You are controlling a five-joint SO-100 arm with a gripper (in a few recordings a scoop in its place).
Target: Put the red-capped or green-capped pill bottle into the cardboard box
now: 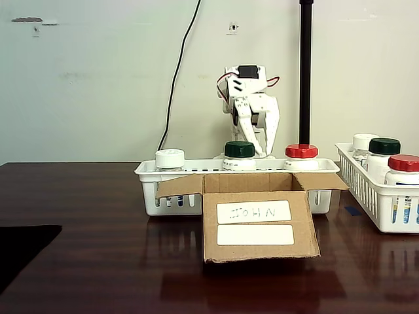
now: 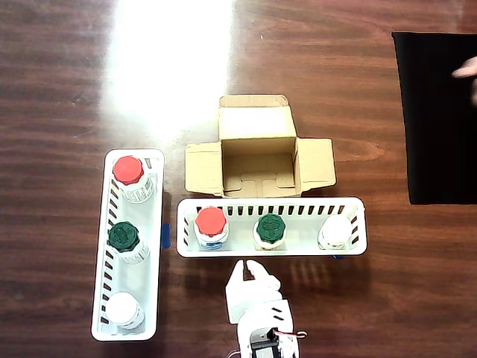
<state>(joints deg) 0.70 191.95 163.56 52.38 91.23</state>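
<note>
On the dark wooden tabletop (image 2: 59, 74) lie two white slotted baskets (image 2: 350, 246) (image 2: 153, 246), white-capped bottles (image 2: 335, 230) (image 2: 123, 309), and a black mat (image 2: 440, 119).

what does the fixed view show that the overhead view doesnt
Fixed view alone: the cardboard box's front with two white labels, the upper handwritten one, plus a black pole and cable at the wall.

Overhead view alone: the box's bare inside floor.

Both: the baskets of capped bottles and the white tool behind the near basket.
</note>
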